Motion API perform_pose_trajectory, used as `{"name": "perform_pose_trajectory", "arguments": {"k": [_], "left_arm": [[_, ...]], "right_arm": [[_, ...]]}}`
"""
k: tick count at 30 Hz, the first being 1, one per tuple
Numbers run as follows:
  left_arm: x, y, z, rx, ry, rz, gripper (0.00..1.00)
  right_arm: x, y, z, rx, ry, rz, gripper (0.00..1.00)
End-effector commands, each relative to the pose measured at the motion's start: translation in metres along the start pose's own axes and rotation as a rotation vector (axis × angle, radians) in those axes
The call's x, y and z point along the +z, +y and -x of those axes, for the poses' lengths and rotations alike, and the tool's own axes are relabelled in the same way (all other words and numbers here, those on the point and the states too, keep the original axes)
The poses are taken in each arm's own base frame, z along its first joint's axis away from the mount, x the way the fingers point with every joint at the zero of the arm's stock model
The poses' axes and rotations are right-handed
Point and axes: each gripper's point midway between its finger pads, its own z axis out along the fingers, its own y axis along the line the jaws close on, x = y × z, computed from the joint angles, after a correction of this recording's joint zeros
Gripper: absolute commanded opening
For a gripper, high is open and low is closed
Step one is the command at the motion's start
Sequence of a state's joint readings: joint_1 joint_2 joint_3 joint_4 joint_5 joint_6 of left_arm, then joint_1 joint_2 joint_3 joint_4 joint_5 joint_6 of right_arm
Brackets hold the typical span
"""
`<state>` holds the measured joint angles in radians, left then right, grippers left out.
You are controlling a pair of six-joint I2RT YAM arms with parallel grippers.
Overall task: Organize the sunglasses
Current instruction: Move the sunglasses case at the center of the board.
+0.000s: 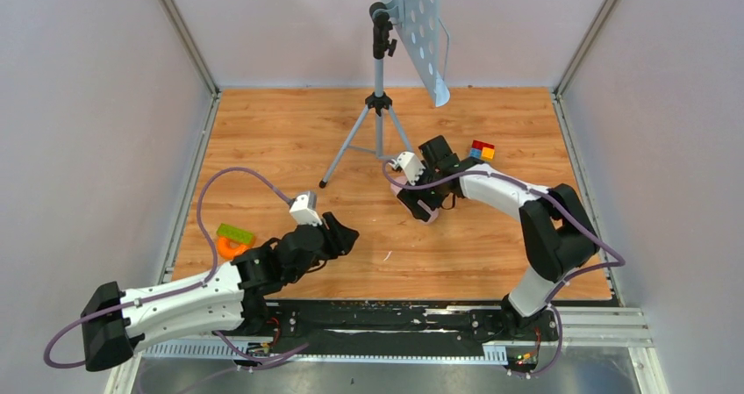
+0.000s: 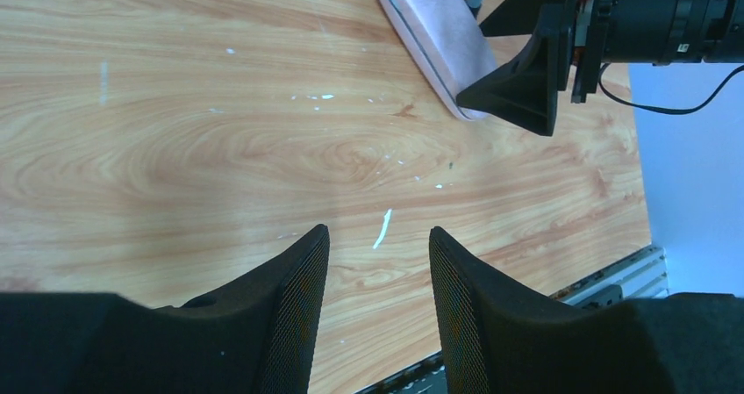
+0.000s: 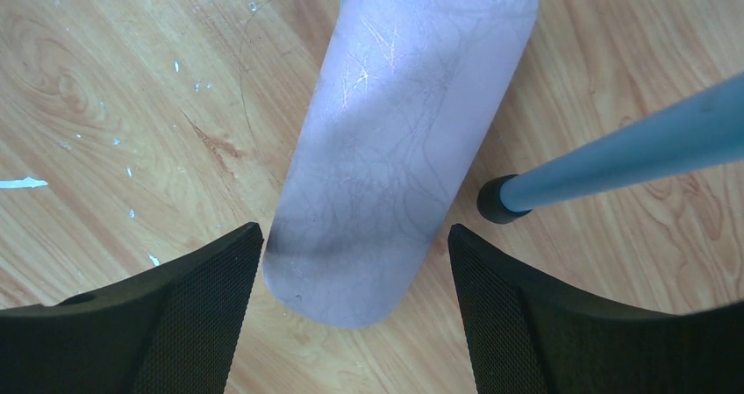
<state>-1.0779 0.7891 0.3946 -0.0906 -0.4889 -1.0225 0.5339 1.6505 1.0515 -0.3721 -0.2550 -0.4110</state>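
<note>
The sunglasses are out of view in every frame. A pale pink oval case [image 3: 399, 122] lies closed on the wooden table, with its near end between the tips of my right gripper [image 3: 355, 240], which is open and just above it. In the top view the right gripper [image 1: 419, 199] covers most of the case [image 1: 429, 217]. The left wrist view shows the case [image 2: 434, 34] with a right finger [image 2: 518, 87] beside it. My left gripper [image 2: 377, 236] is open and empty over bare wood, also seen in the top view [image 1: 345, 236], left of the case.
A tripod [image 1: 378, 104] holding a white perforated panel [image 1: 412, 25] stands at the back; one leg's foot [image 3: 498, 199] rests right beside the case. Coloured bricks [image 1: 482, 150] lie at the back right. A green brick [image 1: 235, 232] and an orange ring [image 1: 230, 248] lie at the left.
</note>
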Motion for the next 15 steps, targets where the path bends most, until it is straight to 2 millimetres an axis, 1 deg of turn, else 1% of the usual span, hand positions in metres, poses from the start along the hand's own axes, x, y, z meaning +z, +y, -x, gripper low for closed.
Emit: {"name": "perform_pose_trajectory", "arguments": {"k": [1, 3, 6, 9, 11, 13, 15], "left_arm": [[-0.009, 0.031, 0.0, 0.036, -0.027, 0.082, 0.5], [-0.01, 0.033, 0.001, 0.032, -0.037, 0.083, 0.5], [-0.011, 0.032, 0.002, 0.033, -0.038, 0.082, 0.5], [-0.011, 0.029, 0.005, 0.044, -0.04, 0.08, 0.5], [-0.013, 0.027, 0.008, 0.061, -0.041, 0.081, 0.5], [-0.016, 0.026, 0.015, 0.084, -0.052, 0.088, 0.5], [-0.021, 0.026, 0.021, 0.114, -0.062, 0.096, 0.5]], "right_arm": [[0.004, 0.002, -0.006, 0.035, 0.04, 0.037, 0.82], [0.008, 0.004, -0.01, 0.042, 0.056, 0.052, 0.8], [0.012, 0.007, -0.015, 0.048, 0.076, 0.069, 0.73], [0.01, 0.013, -0.015, 0.038, 0.071, 0.101, 0.57], [0.005, 0.022, -0.014, 0.009, 0.058, 0.14, 0.47], [-0.001, 0.034, -0.013, -0.044, 0.042, 0.174, 0.44], [-0.009, 0.051, -0.015, -0.123, 0.036, 0.225, 0.42]]}}
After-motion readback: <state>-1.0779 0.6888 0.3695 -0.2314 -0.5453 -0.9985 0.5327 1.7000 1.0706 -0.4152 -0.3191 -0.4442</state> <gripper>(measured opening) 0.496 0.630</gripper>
